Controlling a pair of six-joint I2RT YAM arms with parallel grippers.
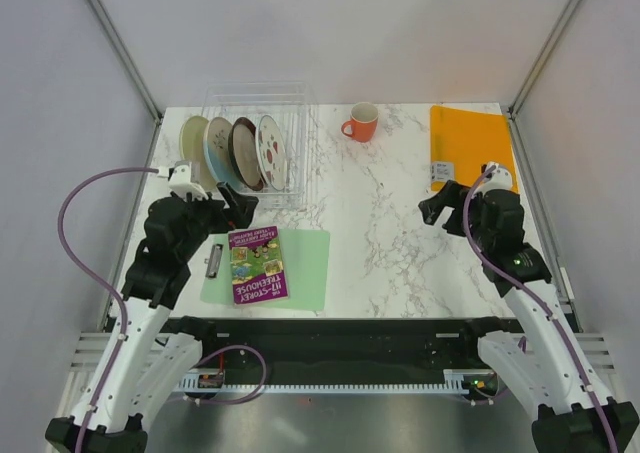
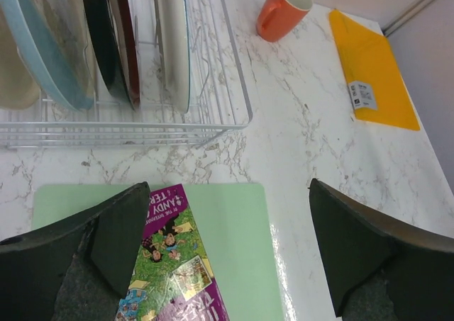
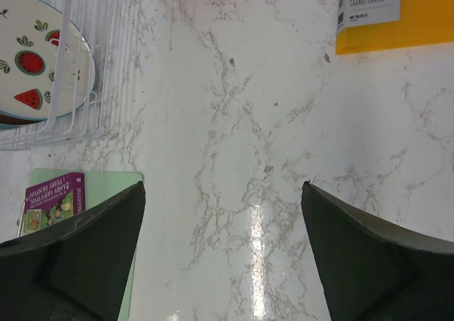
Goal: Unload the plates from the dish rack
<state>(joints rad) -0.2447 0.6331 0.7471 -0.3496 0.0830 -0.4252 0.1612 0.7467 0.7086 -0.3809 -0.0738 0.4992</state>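
Observation:
The clear dish rack (image 1: 292,104) stands at the back left and holds the plates upright in a row: pale yellow-green (image 1: 192,136), blue-and-cream (image 1: 217,151), dark-red-rimmed (image 1: 245,151) and watermelon (image 1: 272,150). My left gripper (image 1: 240,208) is open and empty, just in front of the rack, above the mat's far edge. The left wrist view shows the rack (image 2: 234,87), the blue plate (image 2: 42,44), the dark-red plate (image 2: 113,44) and the watermelon plate's edge (image 2: 174,44) beyond my open left gripper (image 2: 230,229). My right gripper (image 1: 432,211) is open and empty over bare marble at the right. The right wrist view shows the watermelon plate (image 3: 39,66).
A light green mat (image 1: 305,263) with a purple book (image 1: 257,265) lies at the front left. An orange mug (image 1: 361,122) stands at the back centre. An orange board (image 1: 470,143) lies at the back right. A small dark object (image 1: 212,262) lies on the mat's left edge.

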